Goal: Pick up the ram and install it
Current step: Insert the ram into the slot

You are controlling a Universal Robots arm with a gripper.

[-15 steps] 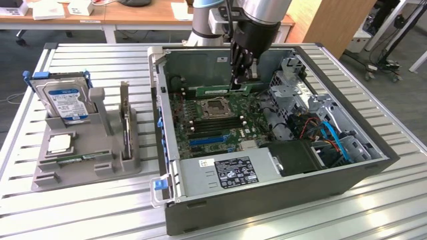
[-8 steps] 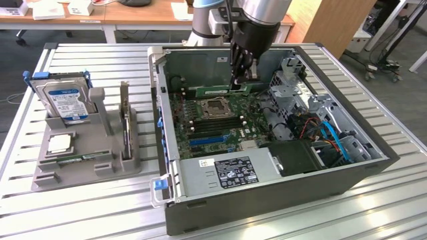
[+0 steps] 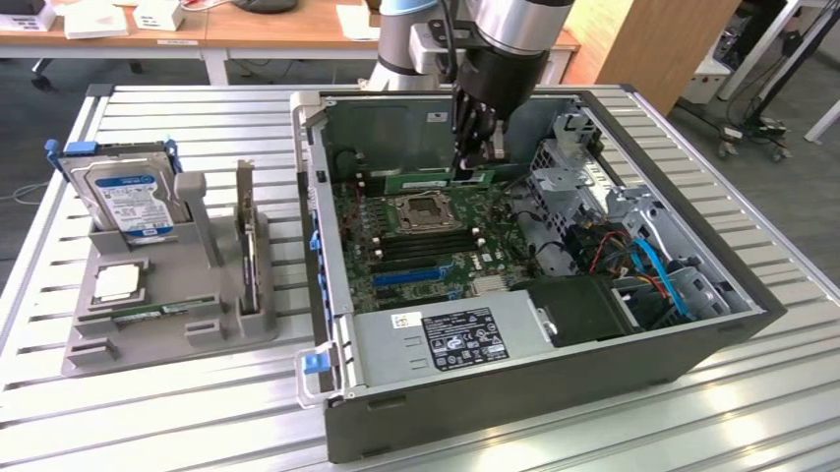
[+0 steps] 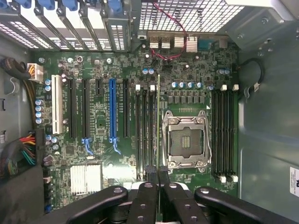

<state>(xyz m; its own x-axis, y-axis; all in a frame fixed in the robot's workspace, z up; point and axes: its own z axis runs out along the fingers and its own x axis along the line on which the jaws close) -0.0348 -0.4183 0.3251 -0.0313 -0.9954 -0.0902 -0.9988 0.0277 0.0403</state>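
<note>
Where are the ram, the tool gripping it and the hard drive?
ram (image 3: 420, 183): exterior view, middle of green board.
tool (image 3: 475, 169): exterior view, midway between its fingertips.
hard drive (image 3: 132, 205): exterior view, on its blue-white label.

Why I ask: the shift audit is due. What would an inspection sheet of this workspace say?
Surface: slatted metal table carrying an open computer case and a grey holder.
Job's things: ram held on edge over the motherboard; second ram lying in the holder.
Clutter: hard drive and expansion card standing in the holder.
Grippers: gripper shut on the ram.
Cables: red and blue cables inside the case.
Surroundings: wooden desks behind the table.
</note>
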